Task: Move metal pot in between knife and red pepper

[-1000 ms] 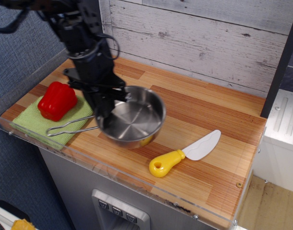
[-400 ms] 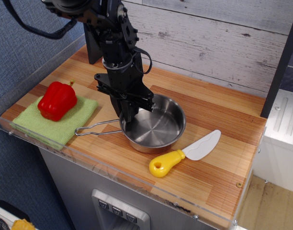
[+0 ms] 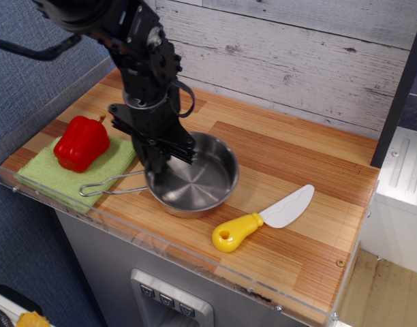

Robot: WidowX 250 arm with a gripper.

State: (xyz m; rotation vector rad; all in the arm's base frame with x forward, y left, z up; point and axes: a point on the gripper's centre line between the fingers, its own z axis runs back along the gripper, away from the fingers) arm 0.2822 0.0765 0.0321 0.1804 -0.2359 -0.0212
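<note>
The metal pot stands on the wooden counter between the red pepper and the knife. Its wire handle points left, and its end lies over the green cloth. My gripper comes down from above and is shut on the pot's left rim, where the handle joins. The red pepper sits on the cloth at the left. The knife lies at the right, with its yellow handle toward the front and its white blade pointing back right, a short gap from the pot.
A green cloth lies under the pepper at the counter's left front corner. A clear acrylic rim runs along the front and left edges. A white plank wall stands behind the counter.
The pot was held tilted near the pepper, then carried right toward the knife. Now it has shifted back left a little and sits level, with my gripper still on its rim.
</note>
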